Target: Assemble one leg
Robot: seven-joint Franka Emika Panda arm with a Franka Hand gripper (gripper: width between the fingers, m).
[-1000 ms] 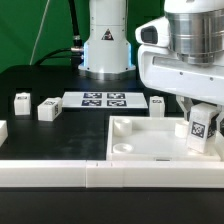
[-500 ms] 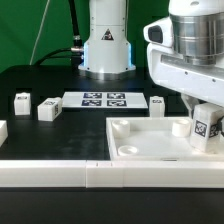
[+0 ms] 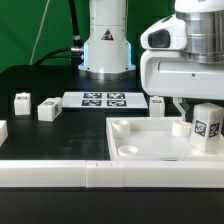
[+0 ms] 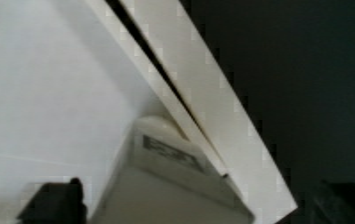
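the leg [image 3: 207, 127] is a small white block, a little taller than wide, with a black-and-white square tag on its front. it stands upright at the exterior view's right, over the corner of the white tray-like piece [image 3: 158, 140].

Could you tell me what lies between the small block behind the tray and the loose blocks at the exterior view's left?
The marker board lies there, flat on the table; the exterior view shows it.

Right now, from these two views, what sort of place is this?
Probably a robotics lab bench: a white robot arm on a black table, a thin flat white marker board, and the open hand near a small white plastic tagged leg by a large white square tray-like piece.
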